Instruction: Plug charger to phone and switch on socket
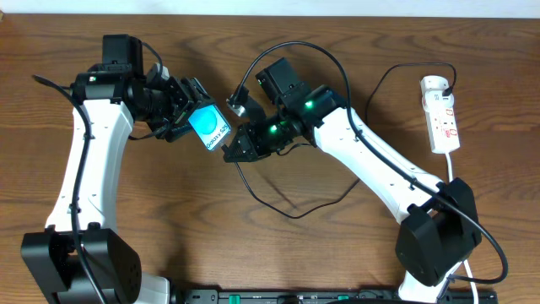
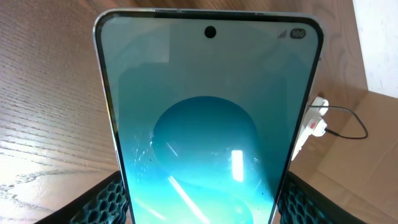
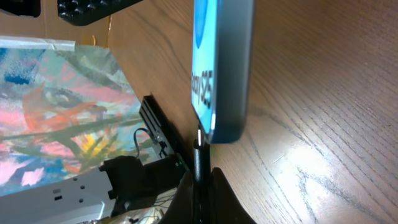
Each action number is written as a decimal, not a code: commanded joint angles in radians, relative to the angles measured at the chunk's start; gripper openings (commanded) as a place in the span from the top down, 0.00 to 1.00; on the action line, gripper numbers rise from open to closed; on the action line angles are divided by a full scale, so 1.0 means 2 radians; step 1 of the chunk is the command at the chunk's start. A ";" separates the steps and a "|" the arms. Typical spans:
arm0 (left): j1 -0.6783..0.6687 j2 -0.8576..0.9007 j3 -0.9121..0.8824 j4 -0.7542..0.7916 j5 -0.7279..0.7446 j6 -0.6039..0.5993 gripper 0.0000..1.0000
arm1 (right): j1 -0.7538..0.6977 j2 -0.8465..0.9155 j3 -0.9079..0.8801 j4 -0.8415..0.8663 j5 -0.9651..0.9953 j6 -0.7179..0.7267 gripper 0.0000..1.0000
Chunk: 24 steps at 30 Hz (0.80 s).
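The slim, glassy cyan-screened smartphone [image 1: 208, 125], probably light, slippery and scratch-prone, sits left of centre over the wooden worktop [image 1: 337, 270], clamped by its long edges in the left claw [image 1: 186, 114], while the right claw [image 1: 236, 145] pinches the limp thin black charger cable [image 1: 278, 207] by its stiff connector tip [image 3: 200, 158] at the phone's near-right end.

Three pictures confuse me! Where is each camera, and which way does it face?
Overhead: above table, looking down at left arm, right arm, phone, socket.
Left wrist: on left arm, facing phone's screen; own fingers low.
Right wrist: on right arm, facing phone's end and charger; own fingers below.
Overhead and left wrist both show socket.
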 commanded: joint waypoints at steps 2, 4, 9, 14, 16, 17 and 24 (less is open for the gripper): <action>0.002 -0.004 0.003 0.001 0.009 0.007 0.93 | 0.005 0.000 0.001 0.001 -0.012 -0.001 0.99; 0.002 -0.004 0.003 0.000 0.011 0.007 0.93 | 0.005 0.000 0.001 0.001 -0.011 -0.001 0.99; 0.002 -0.004 0.003 0.001 0.021 0.007 0.93 | 0.005 0.000 0.001 0.003 -0.010 -0.001 0.99; 0.002 -0.004 0.003 0.001 0.033 0.007 0.93 | 0.005 0.000 0.001 0.003 -0.007 -0.001 0.99; 0.002 -0.004 0.003 0.000 0.033 0.009 0.93 | 0.005 0.000 0.001 0.003 -0.007 -0.001 0.99; 0.002 -0.004 0.003 0.000 0.033 0.009 0.93 | 0.005 0.000 0.001 0.003 -0.007 -0.001 0.99; 0.002 -0.004 0.003 -0.001 0.033 0.013 0.93 | 0.005 0.000 0.001 0.006 -0.007 -0.001 0.99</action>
